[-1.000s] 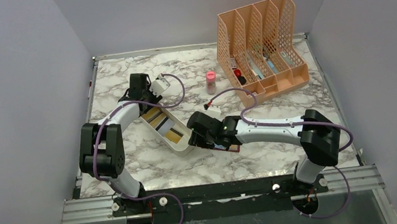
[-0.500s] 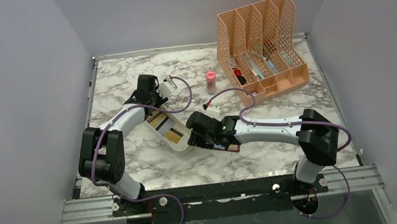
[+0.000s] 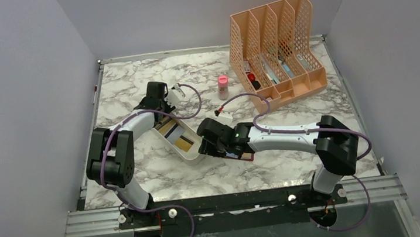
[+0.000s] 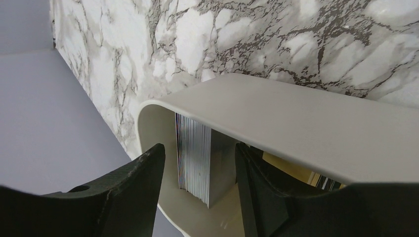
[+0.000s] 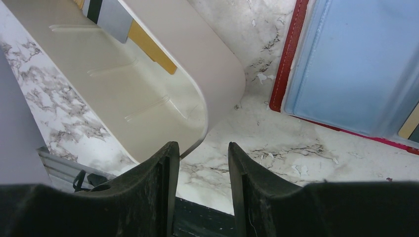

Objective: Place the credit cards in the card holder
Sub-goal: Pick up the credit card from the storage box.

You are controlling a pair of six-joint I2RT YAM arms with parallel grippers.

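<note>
In over the far end of the cream tray now with the left gripper, nudged a touch right and nearer than a second ago. Spread wide there, straddling an upright stack of credit cards with both fingers, not closed on it, holding nothing. No change with the right gripper: parked low at the tray's near end, parted only a little, empty, just above the bare marble table. Just right of that, flat on the marble, the red-edged card holder with its blue sleeves. More cards leaning farther along the tray. Looks like lining up a pinch on the stack. A gold card visibly in the holder already. Worth watching: lifting one card, not the whole pack.
</note>
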